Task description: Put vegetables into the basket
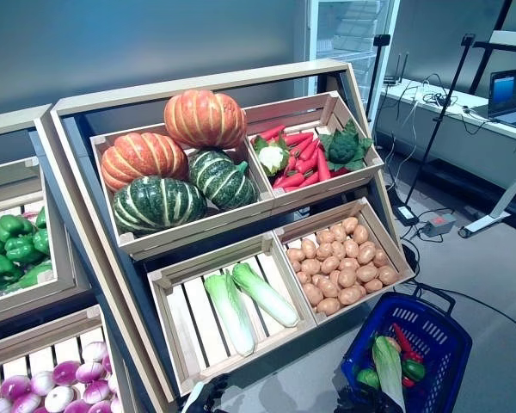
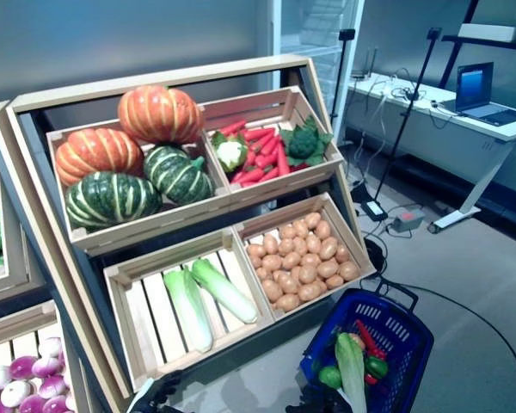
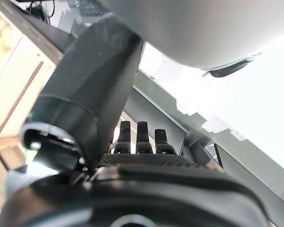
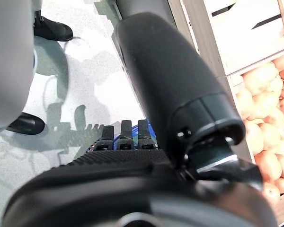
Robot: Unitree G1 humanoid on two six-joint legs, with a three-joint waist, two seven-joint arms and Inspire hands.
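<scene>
The blue plastic basket (image 1: 443, 340) stands on the floor at the lower right, in front of the wooden stand (image 1: 198, 82). In it lie a long pale green cabbage (image 1: 387, 366), green peppers (image 1: 413, 370) and a red chilli (image 1: 402, 340). My left hand (image 1: 211, 397) is low at the bottom edge, in front of the stand's lower crate; in the left wrist view its fingers (image 3: 137, 137) are straight and hold nothing. My right hand (image 1: 361, 400) is low beside the basket's near left rim; its fingers (image 4: 125, 135) are straight and empty.
The stand's slanted crates fill the left and middle. A second stand (image 1: 17, 258) is at the far left. A white desk (image 1: 464, 129) with a laptop (image 1: 507, 95) is at the back right, with a black tripod (image 1: 439, 112) and a power brick (image 1: 437, 225) on the floor.
</scene>
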